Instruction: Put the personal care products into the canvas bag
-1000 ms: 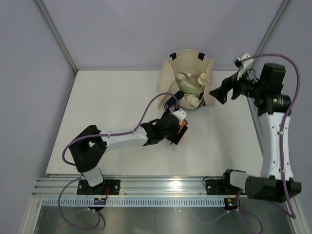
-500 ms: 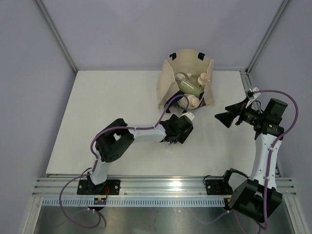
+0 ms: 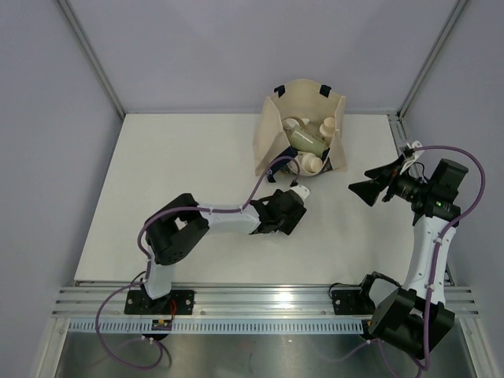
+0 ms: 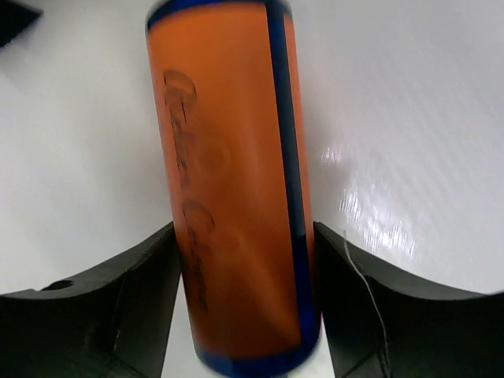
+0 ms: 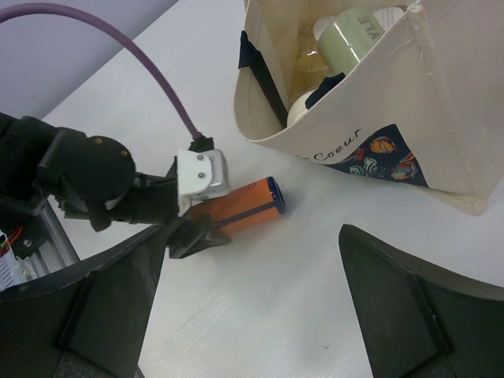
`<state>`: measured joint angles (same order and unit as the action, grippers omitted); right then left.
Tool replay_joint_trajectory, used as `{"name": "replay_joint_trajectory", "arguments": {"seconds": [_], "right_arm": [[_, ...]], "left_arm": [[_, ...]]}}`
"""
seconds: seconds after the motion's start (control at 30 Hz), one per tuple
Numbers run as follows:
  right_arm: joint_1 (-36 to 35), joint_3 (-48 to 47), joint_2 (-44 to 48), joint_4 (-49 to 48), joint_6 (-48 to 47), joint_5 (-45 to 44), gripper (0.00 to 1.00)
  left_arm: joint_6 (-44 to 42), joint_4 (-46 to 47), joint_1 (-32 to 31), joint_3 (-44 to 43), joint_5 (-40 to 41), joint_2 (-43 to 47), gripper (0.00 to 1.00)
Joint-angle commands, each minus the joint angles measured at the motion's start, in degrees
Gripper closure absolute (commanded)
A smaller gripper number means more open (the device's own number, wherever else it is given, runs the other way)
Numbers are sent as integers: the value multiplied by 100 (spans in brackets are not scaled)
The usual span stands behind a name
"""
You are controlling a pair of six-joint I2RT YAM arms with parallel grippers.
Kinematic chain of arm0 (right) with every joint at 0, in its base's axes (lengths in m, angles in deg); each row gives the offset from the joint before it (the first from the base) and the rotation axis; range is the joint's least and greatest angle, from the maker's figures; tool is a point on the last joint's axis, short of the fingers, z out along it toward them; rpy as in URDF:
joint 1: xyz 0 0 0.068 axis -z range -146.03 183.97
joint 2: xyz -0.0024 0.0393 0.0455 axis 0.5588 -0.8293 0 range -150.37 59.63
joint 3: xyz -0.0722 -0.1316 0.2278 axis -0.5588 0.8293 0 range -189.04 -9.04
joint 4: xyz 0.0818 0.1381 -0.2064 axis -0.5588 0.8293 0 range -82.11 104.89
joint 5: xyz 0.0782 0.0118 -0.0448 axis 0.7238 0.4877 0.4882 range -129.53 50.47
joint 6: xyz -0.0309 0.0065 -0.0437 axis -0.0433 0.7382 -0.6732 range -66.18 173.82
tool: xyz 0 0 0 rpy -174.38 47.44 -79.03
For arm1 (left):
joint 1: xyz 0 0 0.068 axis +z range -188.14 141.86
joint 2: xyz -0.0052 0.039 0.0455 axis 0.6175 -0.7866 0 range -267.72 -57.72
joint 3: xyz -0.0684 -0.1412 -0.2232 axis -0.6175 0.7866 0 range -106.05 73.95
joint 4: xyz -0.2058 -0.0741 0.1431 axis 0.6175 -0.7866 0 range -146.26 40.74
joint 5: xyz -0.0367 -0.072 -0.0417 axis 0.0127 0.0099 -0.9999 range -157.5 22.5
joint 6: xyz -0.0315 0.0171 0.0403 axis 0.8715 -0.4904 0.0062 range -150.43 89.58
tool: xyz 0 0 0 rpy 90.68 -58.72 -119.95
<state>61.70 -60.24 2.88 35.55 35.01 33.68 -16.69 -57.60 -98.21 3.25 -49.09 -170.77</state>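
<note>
An orange bottle (image 4: 236, 181) with a blue stripe and blue ends lies on the white table, just in front of the canvas bag (image 3: 272, 138). My left gripper (image 4: 244, 232) is shut on it, one black finger pressed to each side. From the right wrist the bottle (image 5: 246, 206) pokes out of the left gripper (image 5: 193, 228) toward the bag (image 5: 370, 150). Inside the bag lie a sage-green bottle (image 3: 305, 140) and cream bottles (image 3: 311, 163). My right gripper (image 3: 358, 189) hangs open above the table, right of the bag, holding nothing.
The bag stands open at the table's back middle, with dark handles and a floral panel (image 5: 386, 157) on its front. A purple cable (image 3: 264, 169) loops from the left arm past the bag's front. Grey walls enclose the table on three sides.
The left gripper's fingers have closed in onto the orange bottle, and its arm has come down. The right arm swung down and away from the bag, then held still.
</note>
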Motion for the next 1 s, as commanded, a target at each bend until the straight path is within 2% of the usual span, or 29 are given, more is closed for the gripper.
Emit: {"name": "replay_joint_trajectory", "arguments": {"seconds": [0.0, 0.2, 0.63, 0.97], "right_arm": [[75, -215, 15, -94, -9, 202, 1], [119, -224, -3, -77, -9, 211, 0], [189, -268, -55, -24, -9, 238, 1], [224, -285, -73, 20, -26, 220, 1]], "left_arm": [[-240, 437, 4, 617, -373, 941, 100], [-617, 561, 31, 1268, -488, 2022, 100], [-644, 570, 242, 1260, -910, 2367, 100], [-706, 456, 286, 1181, -884, 1305, 100]]}}
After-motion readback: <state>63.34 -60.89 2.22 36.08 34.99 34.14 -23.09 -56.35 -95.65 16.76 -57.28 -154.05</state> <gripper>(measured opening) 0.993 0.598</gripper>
